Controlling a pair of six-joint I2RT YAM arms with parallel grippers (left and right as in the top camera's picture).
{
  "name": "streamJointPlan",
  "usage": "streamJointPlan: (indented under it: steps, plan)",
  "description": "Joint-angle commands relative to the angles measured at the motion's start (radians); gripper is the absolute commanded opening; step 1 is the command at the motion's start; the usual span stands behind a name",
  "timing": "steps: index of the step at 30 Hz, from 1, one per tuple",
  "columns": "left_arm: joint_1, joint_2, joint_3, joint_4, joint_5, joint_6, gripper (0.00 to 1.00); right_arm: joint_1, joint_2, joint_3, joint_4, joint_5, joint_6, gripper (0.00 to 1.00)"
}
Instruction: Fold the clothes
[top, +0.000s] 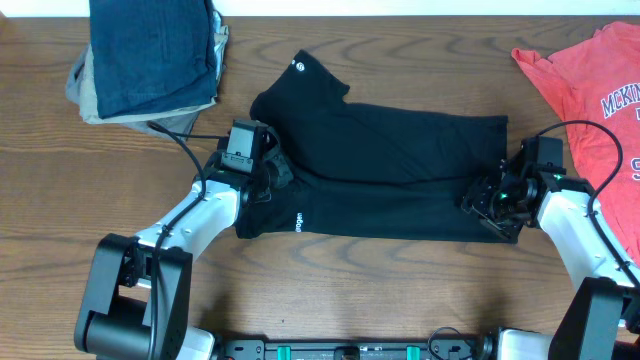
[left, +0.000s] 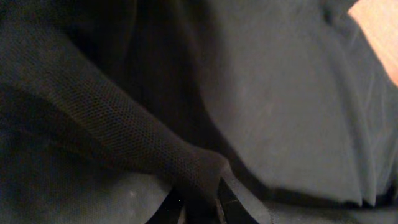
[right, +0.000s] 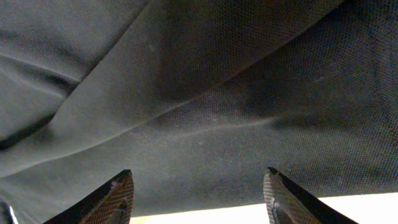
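A black T-shirt (top: 385, 175) with small white lettering lies folded lengthwise across the middle of the table. My left gripper (top: 268, 172) is at its left end, shut on a pinched bunch of the black fabric (left: 198, 174). My right gripper (top: 492, 198) is at the shirt's right end, open, its fingers (right: 199, 186) spread over the black mesh fabric (right: 205, 106) near its edge. A coral-red T-shirt (top: 590, 85) with navy lettering lies at the far right.
A stack of folded garments, blue denim (top: 155, 50) on top of grey, sits at the back left. Wooden tabletop (top: 400, 60) shows around the shirt. Cables run from each wrist.
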Motion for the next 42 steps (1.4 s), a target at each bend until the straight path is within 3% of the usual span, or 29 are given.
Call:
streamJointPlan:
  steps: [1, 8, 11, 15, 18, 26, 35, 38, 42]
  plan:
    - [-0.001, -0.019, -0.008, 0.032, -0.058, 0.008, 0.13, 0.008, -0.014, 0.016, -0.003, 0.004, -0.011, 0.65]
    - [-0.003, -0.002, -0.008, 0.121, -0.058, 0.008, 0.17, 0.008, -0.014, 0.016, -0.007, 0.004, -0.011, 0.65]
    - [-0.003, 0.007, -0.008, 0.146, -0.061, 0.009, 0.3, 0.008, -0.014, 0.016, -0.013, 0.004, -0.011, 0.65]
    - [-0.003, 0.009, -0.008, 0.167, -0.061, 0.036, 0.63, 0.008, -0.014, 0.016, -0.017, 0.004, -0.011, 0.65]
    - [-0.003, 0.009, -0.008, 0.165, -0.059, 0.056, 0.72, 0.008, -0.014, 0.016, -0.022, 0.004, -0.011, 0.65]
    - [-0.003, -0.03, -0.008, 0.126, 0.048, 0.045, 0.72, 0.008, -0.014, 0.016, -0.028, 0.007, -0.029, 0.66]
    - [-0.08, 0.009, -0.008, 0.018, 0.054, 0.011, 0.66, 0.008, -0.014, 0.016, -0.014, 0.007, -0.029, 0.66]
    - [-0.108, 0.013, -0.008, 0.048, 0.052, 0.012, 0.59, 0.008, -0.014, 0.016, -0.019, 0.007, -0.029, 0.66]
    - [-0.126, 0.014, -0.008, 0.074, 0.032, 0.011, 0.38, 0.008, -0.014, 0.016, -0.026, 0.007, -0.029, 0.66]
